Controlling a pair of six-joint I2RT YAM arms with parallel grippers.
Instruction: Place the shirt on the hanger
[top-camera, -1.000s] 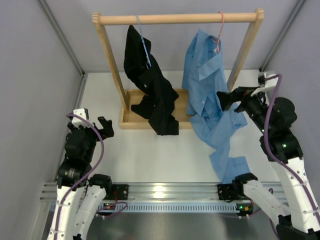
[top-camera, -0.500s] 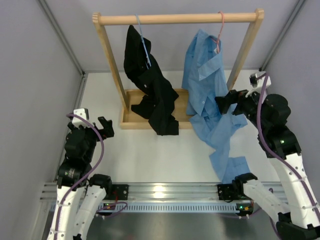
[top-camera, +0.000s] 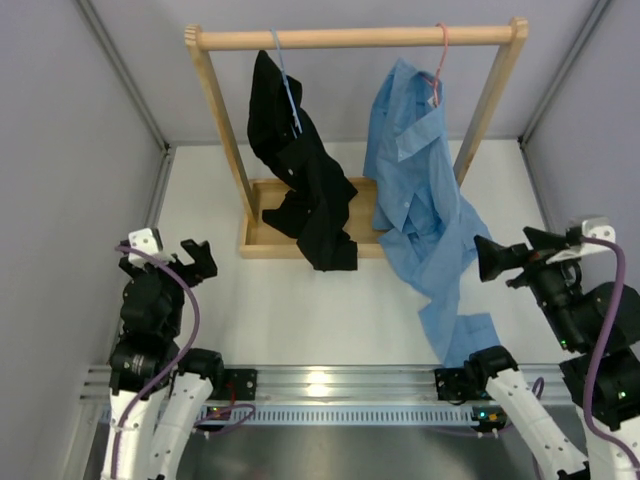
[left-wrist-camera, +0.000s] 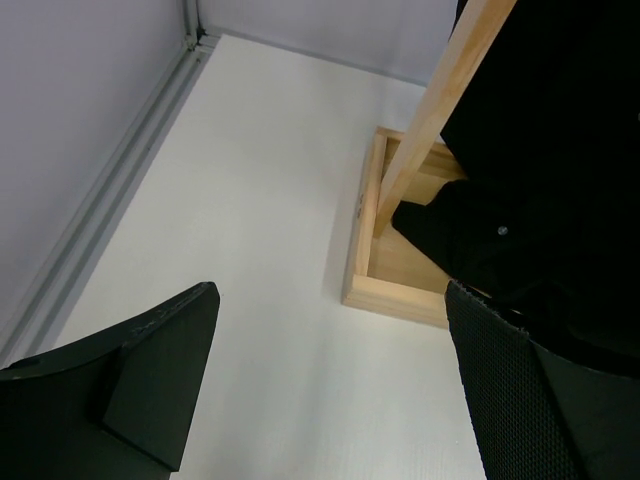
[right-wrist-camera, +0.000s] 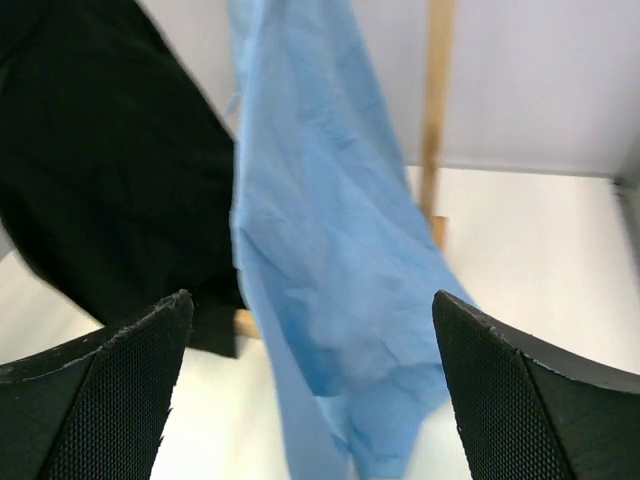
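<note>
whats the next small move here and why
Probably just draw the right tool back toward its base and stop. The shirt already hangs from the hanger on the rail, its lower end trailing on the table. The right tool and left tool are open, holding nothing, apart from the cloth.

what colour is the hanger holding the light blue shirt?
Pink. The hanger shows best in the top external view, just above the collar of the shirt.
</note>
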